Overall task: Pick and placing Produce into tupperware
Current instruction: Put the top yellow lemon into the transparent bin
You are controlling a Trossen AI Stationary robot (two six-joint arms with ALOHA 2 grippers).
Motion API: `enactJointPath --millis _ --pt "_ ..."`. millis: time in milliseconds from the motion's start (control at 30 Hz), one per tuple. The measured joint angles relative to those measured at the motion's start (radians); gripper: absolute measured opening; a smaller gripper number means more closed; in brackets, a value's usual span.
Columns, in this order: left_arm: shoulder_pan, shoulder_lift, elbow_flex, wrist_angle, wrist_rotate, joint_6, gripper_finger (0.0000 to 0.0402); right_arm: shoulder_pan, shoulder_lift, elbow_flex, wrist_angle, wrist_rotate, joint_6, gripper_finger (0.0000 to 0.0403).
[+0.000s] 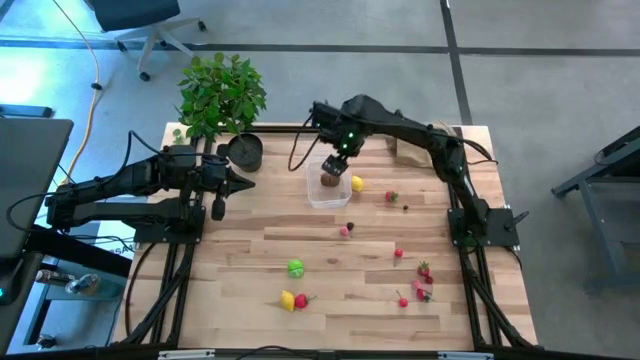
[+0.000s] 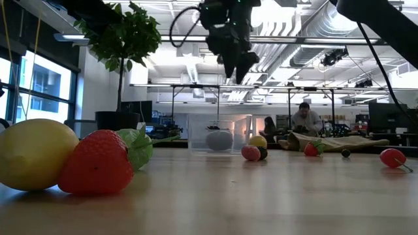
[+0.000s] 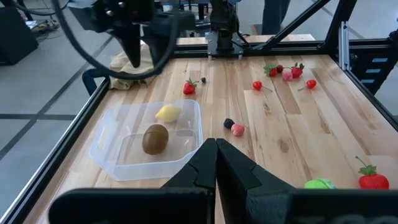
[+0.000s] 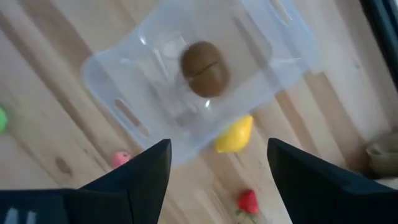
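Right gripper [image 4: 217, 171]: fingers [image 4: 146, 168] are spread wide, nothing is held; it is hung above the tupperware [image 1: 329, 183], clear of its rim. One brown kiwi-like piece [image 4: 204, 68] is seen lying inside the tub. A yellow lemon [image 4: 234, 136] is seen just beside the tub's wall, outside it; a red berry [image 4: 247, 201] and a pink piece [image 4: 120, 158] are found near it on the surface [image 1: 240, 260].

Left gripper [image 1: 238, 182]: fingers are closed on nothing, parked near the left edge, pointed toward the tub.

Remaining produce is scattered over the front half: a green round one [image 1: 295, 267], a lemon with strawberry [image 1: 293, 300], and a berry cluster [image 1: 421, 283] close to the right edge. Bare room is left between tub and green one. A potted plant [image 1: 220, 95] is set at the back-left corner.
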Motion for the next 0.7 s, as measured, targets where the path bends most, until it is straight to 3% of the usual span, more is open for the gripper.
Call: enactJointPath --millis 167,267,433,700 --pt "0.0 0.0 0.0 0.0 0.0 0.0 0.0001 0.078 0.0 0.0 0.151 -0.017 -0.073 0.0256" --pt "0.0 0.0 0.0 0.0 0.0 0.0 0.0001 0.045 0.0 0.0 0.262 -0.043 -0.113 0.0256" --pt "0.0 0.0 0.0 0.0 0.0 0.0 0.0001 -0.003 0.0 -0.005 0.166 -0.03 -0.15 0.0252" --pt "0.0 0.0 0.0 0.0 0.0 0.0 0.0001 0.045 -0.062 -0.323 0.574 -0.148 -0.16 0.0205"
